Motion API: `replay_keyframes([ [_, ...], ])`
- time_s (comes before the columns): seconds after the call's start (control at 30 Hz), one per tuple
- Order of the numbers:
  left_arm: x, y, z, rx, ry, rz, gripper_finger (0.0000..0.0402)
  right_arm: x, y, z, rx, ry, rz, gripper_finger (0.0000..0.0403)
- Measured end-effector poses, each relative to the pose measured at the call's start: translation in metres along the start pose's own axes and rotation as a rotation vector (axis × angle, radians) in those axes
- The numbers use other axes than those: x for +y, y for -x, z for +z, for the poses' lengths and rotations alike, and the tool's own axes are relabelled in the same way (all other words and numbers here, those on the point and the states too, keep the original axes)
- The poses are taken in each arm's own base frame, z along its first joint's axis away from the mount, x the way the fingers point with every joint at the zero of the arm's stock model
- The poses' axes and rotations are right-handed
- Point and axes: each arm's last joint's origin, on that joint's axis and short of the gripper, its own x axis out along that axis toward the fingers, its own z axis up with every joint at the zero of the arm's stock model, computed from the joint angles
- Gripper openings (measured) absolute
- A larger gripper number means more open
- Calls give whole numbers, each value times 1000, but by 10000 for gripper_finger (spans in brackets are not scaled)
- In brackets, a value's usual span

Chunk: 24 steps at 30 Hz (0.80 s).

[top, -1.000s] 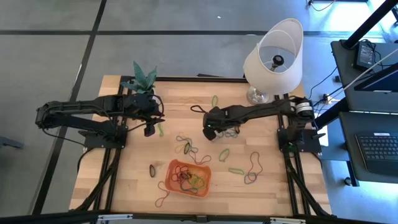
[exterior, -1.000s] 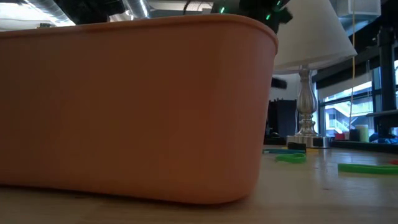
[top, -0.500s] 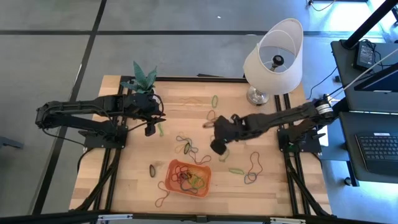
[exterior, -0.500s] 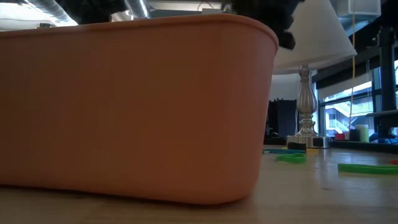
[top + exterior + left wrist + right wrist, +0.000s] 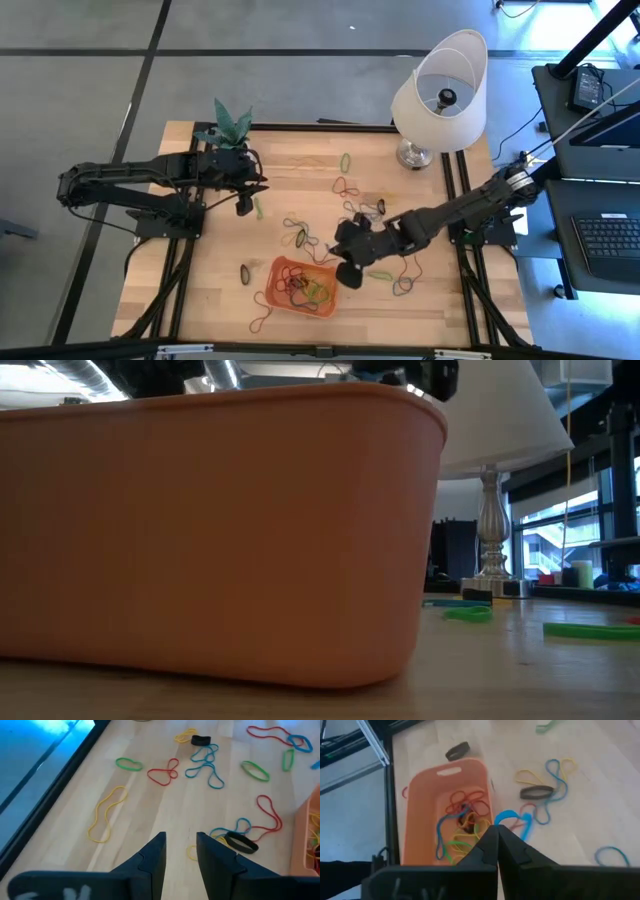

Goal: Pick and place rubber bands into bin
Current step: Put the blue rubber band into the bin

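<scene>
The right pincer [image 5: 347, 272], fingers pressed together on a blue rubber band [image 5: 512, 818], hangs beside the bin's [image 5: 283, 268] right rim, nearer than the narrowly parted left pincer [image 5: 241, 208].

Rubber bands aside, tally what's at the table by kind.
Orange bin: 1
Lamp: 1
Potted plant: 1
Robot arms: 2, left pincer open near the plant, right pincer shut at the bin's edge
Total: 5

Robotics lab, framed wooden bench [image 5: 300, 160], laptop desk [image 5: 600, 225]
</scene>
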Motion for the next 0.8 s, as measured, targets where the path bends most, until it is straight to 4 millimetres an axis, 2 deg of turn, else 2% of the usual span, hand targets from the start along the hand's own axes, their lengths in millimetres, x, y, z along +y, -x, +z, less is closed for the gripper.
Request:
replay_keyframes([
  [0.2,1,-1,0,4,-1,47,102,31,-25,20,22,-7,-10,0],
  [0.37,1,-1,-1,6,-1,48,102,53,-54,31,155,-17,-55,0],
  [0.6,1,-1,-1,10,-2,48,102,67,-101,23,320,-131,-109,0],
  [0.8,1,-1,-1,10,-2,48,102,66,-143,-2,440,-265,-150,0],
])
